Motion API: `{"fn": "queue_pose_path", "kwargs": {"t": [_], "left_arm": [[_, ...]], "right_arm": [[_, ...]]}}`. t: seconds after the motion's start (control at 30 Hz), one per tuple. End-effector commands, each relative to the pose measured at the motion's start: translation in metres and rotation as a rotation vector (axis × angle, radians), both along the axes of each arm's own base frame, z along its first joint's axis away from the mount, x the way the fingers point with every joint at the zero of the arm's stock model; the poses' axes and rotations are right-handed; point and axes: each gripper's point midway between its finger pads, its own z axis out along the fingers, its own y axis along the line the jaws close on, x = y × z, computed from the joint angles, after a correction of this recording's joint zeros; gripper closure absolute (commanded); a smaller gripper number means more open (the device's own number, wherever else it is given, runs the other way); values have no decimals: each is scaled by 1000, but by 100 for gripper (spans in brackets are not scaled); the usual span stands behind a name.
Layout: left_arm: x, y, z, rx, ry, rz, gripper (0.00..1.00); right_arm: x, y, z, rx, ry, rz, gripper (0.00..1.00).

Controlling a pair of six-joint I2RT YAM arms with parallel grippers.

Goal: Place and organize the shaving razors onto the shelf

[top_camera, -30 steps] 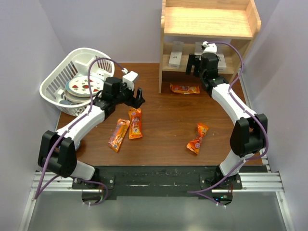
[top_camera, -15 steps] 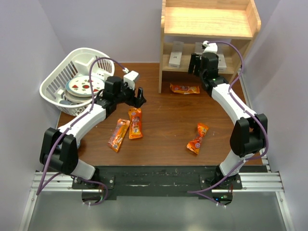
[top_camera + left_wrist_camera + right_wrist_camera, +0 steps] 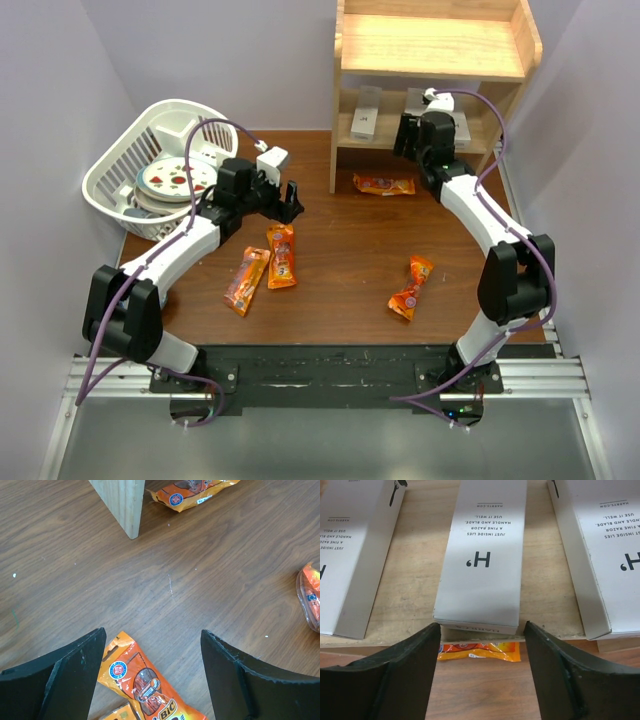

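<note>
Three razor boxes lie flat, side by side with gaps between, on the lower level of the shelf (image 3: 435, 45): left box (image 3: 350, 555), middle box (image 3: 482, 555) and right box (image 3: 605, 555), as the right wrist view shows them. Their near ends sit at the board's front edge, lettering face up. The right tool (image 3: 481, 626) is at the shelf front with its jaws apart, one finger either side of the middle box's near end; no grip on it shows. An orange packet (image 3: 480, 651) lies on the counter (image 3: 340, 270) just below that edge, near the shelf foot. The left tool (image 3: 152, 631) hangs over the counter left of the shelf, jaws wide and nothing between them. Under it lies another packet (image 3: 145, 680) marked BIC. Two more packets lie nearer the arm bases, one (image 3: 246, 281) at left and one (image 3: 410, 287) at right, well apart. A white basket (image 3: 120, 170) sits at far left with plates (image 3: 170, 180) inside.
</note>
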Motion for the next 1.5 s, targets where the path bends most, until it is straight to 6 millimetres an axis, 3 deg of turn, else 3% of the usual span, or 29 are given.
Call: {"fn": "queue_pose_path", "kwargs": {"t": [0.0,0.3,0.37,0.6,1.17,1.47], "left_arm": [[9,-3,27,-50,-68,3,18],[9,-6,23,-64,-45,-7,19],[14,-8,30,-78,-74,-5,19],[12,-8,30,-81,-71,-8,19],[12,-8,29,-82,-75,-8,19],[11,-7,27,-83,-74,-4,19]], "right_arm": [[-4,3,10,37,-32,20,34],[-15,11,13,83,-24,47,48],[-16,11,14,88,-21,37,48],[-19,-1,9,117,-2,-84,45],[-14,21,9,94,-2,-40,44],[-11,18,7,77,1,-72,41]]}}
